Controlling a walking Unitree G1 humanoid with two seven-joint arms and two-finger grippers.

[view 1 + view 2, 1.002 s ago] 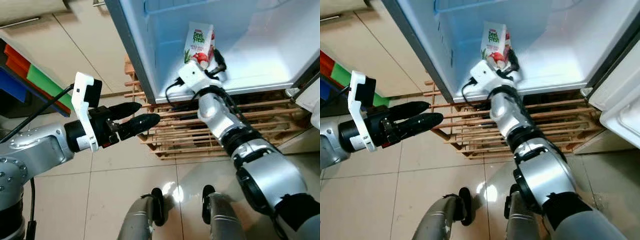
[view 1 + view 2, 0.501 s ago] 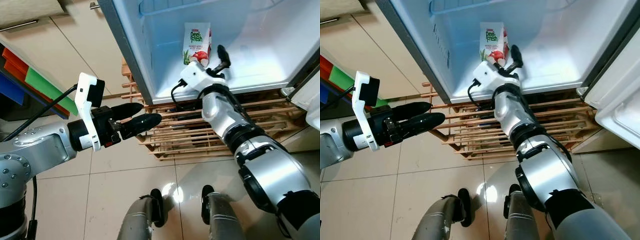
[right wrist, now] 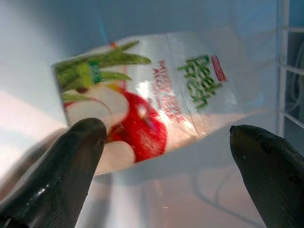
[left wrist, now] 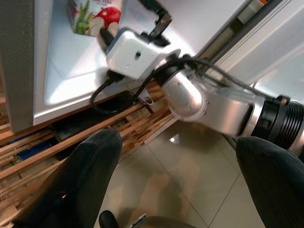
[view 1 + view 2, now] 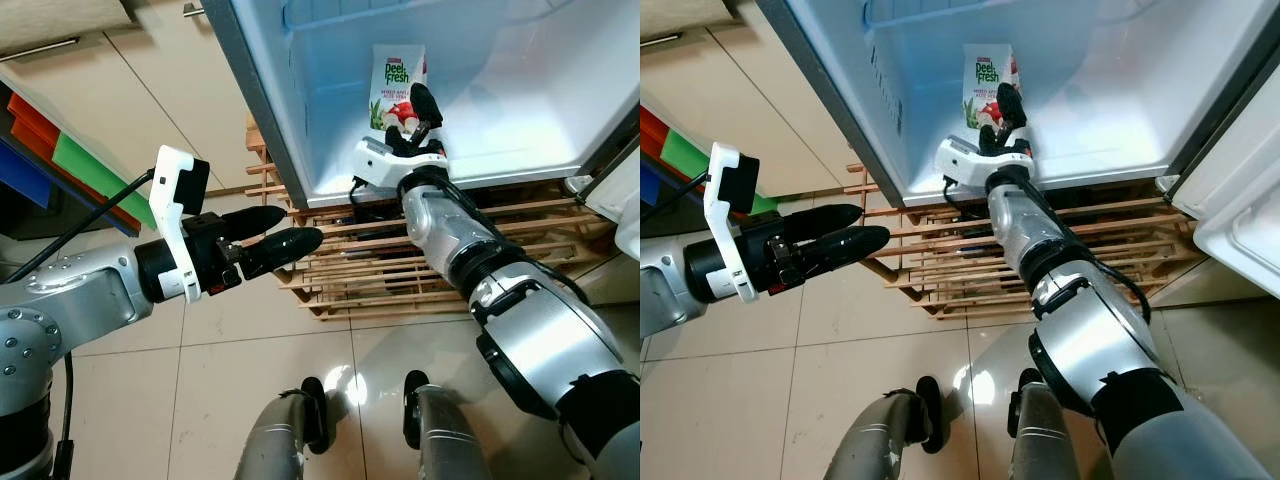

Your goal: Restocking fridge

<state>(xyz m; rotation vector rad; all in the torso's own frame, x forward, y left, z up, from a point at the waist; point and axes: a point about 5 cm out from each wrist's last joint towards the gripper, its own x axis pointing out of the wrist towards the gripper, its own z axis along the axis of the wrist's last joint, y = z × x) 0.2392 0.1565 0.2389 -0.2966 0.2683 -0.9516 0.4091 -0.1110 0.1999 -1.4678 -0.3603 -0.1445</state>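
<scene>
Right hand (image 5: 415, 112): reaching into the fridge (image 5: 520, 90), spread before the carton (image 5: 396, 84).
Left hand (image 5: 285, 232): hovering left, spread.

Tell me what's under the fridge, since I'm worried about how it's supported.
The fridge stands on a slatted wooden pallet on the tiled floor. Dark items lie between the slats; the right arm covers part of it.

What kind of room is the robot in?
Probably a kitchen at home. There is an open fridge with a juice carton standing inside, a tiled floor, and pale cabinet doors beside the fridge. The right gripper reaches at the carton.
</scene>
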